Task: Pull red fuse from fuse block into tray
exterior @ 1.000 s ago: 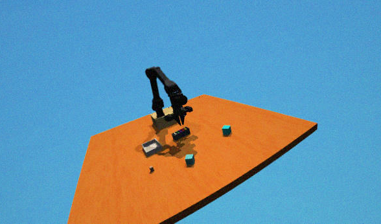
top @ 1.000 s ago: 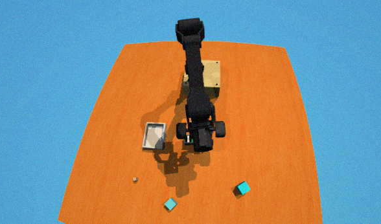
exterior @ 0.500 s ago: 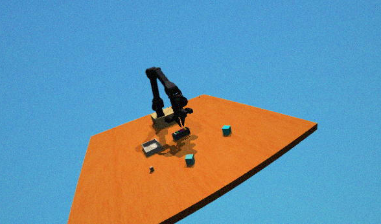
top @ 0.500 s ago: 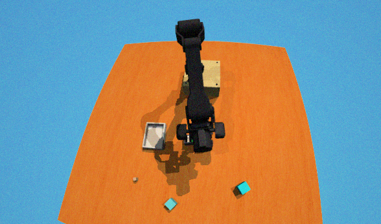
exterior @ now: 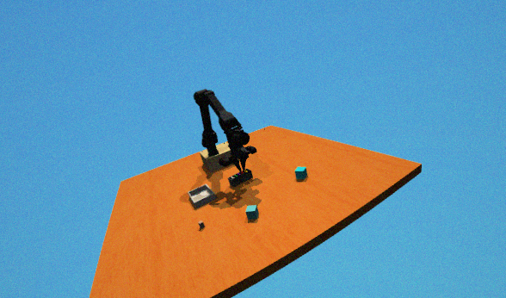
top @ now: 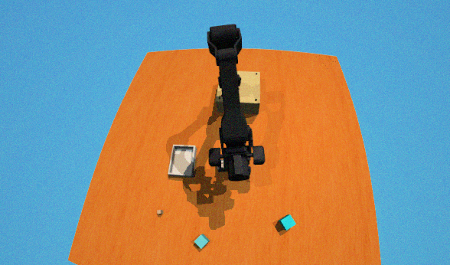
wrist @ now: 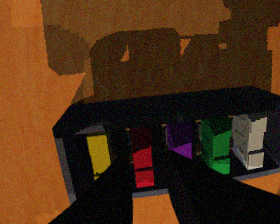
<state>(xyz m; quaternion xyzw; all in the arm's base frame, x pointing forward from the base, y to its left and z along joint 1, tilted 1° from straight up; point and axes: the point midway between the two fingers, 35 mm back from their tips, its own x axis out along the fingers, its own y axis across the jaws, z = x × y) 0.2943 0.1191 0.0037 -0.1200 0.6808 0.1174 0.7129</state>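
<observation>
The red fuse (wrist: 144, 161) stands in its slot in the dark fuse block (wrist: 141, 107) (exterior: 243, 182), between the yellow fuse (wrist: 98, 150) and the purple fuse (wrist: 180, 145). The gripper (wrist: 147, 154) (exterior: 243, 172) is narrowly open and empty, pointing down at the block, its two fingertips on either side of the red fuse in the wrist view. Their exact height over the block cannot be told. The arm hides nearly all of the block in the top view. The grey tray (top: 171, 161) (exterior: 205, 202) is empty, to the left of the block.
The green fuse (wrist: 216, 145) and white fuse (wrist: 248, 140) stand farther left in the block. A larger teal cube (top: 288, 222) (exterior: 300, 173), another teal cube (top: 201, 241) (exterior: 252, 213) and a tiny cube (top: 159, 212) (exterior: 201, 226) lie around. The arm's tan base (top: 251, 86) is at the back.
</observation>
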